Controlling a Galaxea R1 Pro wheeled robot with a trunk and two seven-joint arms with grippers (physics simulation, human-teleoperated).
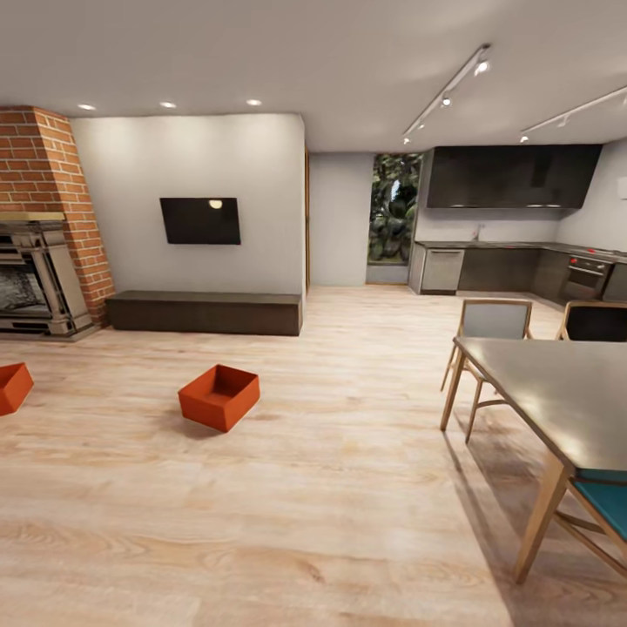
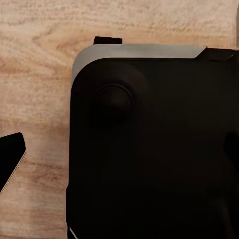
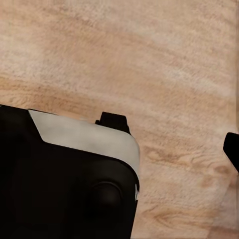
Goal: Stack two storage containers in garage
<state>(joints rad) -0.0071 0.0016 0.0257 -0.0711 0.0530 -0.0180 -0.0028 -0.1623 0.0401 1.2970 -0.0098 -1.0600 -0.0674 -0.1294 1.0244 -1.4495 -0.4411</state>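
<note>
as seen from the head camera, the two storage containers sit on the light wood-plank floor (image 1: pixel 331 488) of an open room, well apart from each other. one container (image 1: pixel 219 397) stands left of centre, open top up, turned at an angle. the second container (image 1: pixel 13 387) is cut by the left edge of the picture. behind them a low dark bench (image 1: pixel 205 312) runs along a white wall under a black wall screen (image 1: pixel 200 220), with a brick fireplace (image 1: pixel 39 226) at far left. at right stands a grey-topped desk (image 1: pixel 557 396) with wooden chairs (image 1: pixel 492 326) around it, one with a teal seat (image 1: pixel 605 501). a dark kitchen (image 1: pixel 514 235) occupies the far right corner.

left wrist camera: a black robot body panel with a grey rim (image 2: pixel 149 144) hangs over wood planks (image 2: pixel 35 84). a dark tip (image 2: pixel 10 158) shows at one edge. whether the left gripper is apart or together cannot be told.

right wrist camera: a similar black panel with a grey rim (image 3: pixel 64 174) over wood planks (image 3: pixel 149 59); a dark tip (image 3: pixel 232 149) at the edge. the right gripper's state cannot be told either.
</note>
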